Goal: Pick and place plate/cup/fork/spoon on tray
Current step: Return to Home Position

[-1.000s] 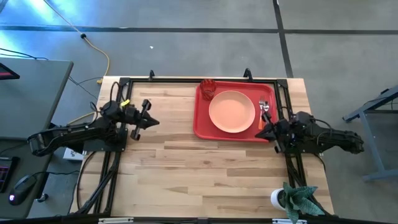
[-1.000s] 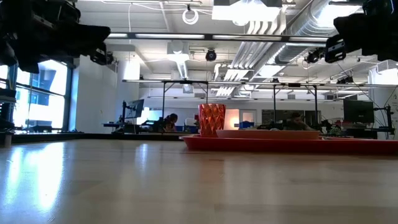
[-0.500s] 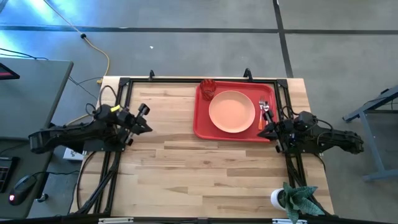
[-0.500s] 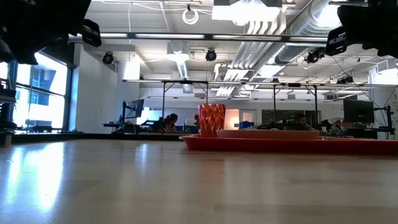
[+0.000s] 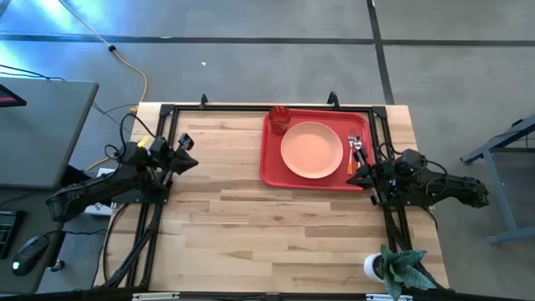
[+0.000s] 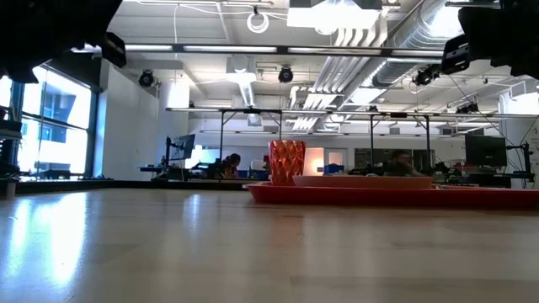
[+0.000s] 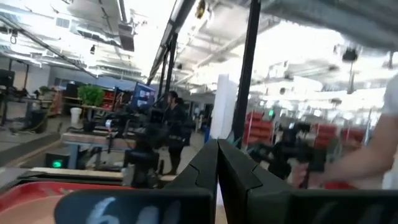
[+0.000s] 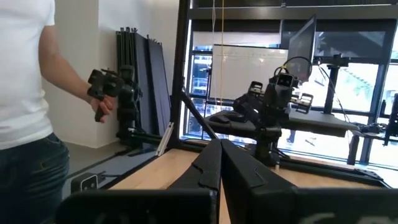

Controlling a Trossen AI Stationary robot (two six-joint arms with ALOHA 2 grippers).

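The red tray [image 5: 272,171] lies at the table's far right. On it rest the peach plate [image 5: 311,150], the dark red cup [image 5: 278,118] standing at its far left corner, and the fork and spoon [image 5: 354,153] side by side along its right end. The low view shows the cup [image 6: 286,162] upright on the tray [image 6: 387,195]. My left gripper [image 5: 195,161] is shut with nothing in it, raised over the table's left edge. My right gripper [image 5: 353,179] is shut with nothing in it, raised beside the tray's near right corner. Both wrist views show the fingers [image 7: 205,165] [image 8: 208,163] closed together.
A white pot with a green plant [image 5: 393,266] stands at the near right corner. Black frame rails [image 5: 159,134] run along the table's sides. Bare wood [image 5: 267,217] spreads across the middle and near part. A person [image 8: 25,93] stands beyond the table's near side.
My left gripper has drawn back toward the table's left edge and risen, tipping its fingers upward and rolling a little. It stays shut. In the low view it has climbed almost out of the top left corner.
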